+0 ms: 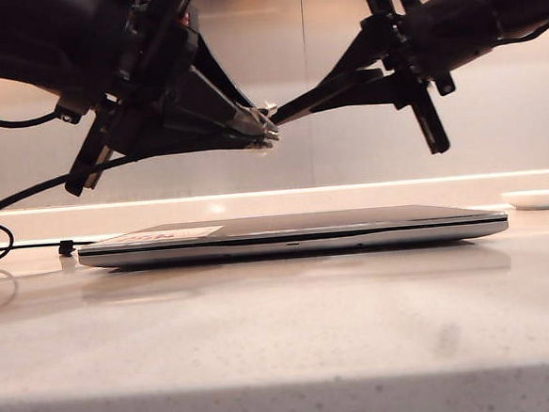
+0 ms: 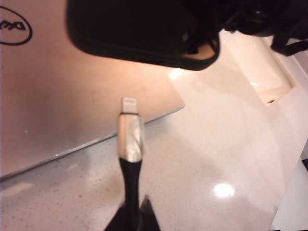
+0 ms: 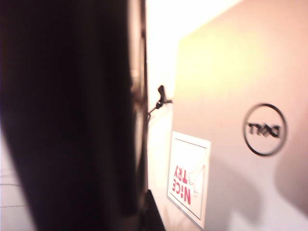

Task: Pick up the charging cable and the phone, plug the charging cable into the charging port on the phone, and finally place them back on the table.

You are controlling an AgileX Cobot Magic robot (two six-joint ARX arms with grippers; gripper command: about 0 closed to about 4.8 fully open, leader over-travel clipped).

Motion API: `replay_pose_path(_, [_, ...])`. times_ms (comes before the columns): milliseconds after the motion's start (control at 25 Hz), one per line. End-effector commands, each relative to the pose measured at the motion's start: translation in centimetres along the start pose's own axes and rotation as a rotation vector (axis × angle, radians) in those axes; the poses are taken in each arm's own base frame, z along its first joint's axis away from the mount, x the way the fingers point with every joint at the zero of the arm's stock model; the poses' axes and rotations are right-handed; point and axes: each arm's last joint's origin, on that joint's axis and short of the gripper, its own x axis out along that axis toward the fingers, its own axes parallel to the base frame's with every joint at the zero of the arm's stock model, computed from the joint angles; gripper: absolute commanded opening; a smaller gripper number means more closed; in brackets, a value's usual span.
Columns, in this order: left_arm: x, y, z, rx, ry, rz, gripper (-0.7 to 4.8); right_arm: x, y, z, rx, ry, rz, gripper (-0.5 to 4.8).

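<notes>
My left gripper (image 1: 248, 125) hangs above the laptop, shut on the black charging cable (image 2: 130, 192) just behind its silvery plug (image 2: 131, 137). The white plug tip points at the phone (image 2: 144, 29) with a short gap between them. The cord (image 1: 29, 193) trails down to the left, and its clip (image 1: 66, 247) lies on the table (image 1: 284, 337). My right gripper (image 1: 378, 74) comes in from the upper right, shut on the phone (image 1: 333, 96), a thin black slab seen edge-on. In the right wrist view the phone (image 3: 72, 115) fills the left half of the frame as a dark blur beside the right gripper (image 3: 147, 214).
A closed silver-grey laptop (image 1: 295, 235) with a white sticker (image 3: 190, 178) lies flat on the table under both grippers. A small white dish (image 1: 538, 199) stands at the far right. A low ledge runs along the back wall.
</notes>
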Motion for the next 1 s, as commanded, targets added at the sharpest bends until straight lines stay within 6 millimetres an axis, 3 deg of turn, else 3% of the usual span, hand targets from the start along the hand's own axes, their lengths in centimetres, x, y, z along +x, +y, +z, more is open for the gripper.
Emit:
replay_pose_path(40, [0.0,-0.2,0.2,-0.006,-0.016,-0.015,-0.06,0.4,1.0,0.0,-0.06,-0.005,0.069,-0.06])
replay_pose_path(1000, [0.0,-0.4,0.4,-0.002,-0.04,-0.033,-0.06,1.6,1.3,-1.2,-0.118,0.098,0.118,-0.06])
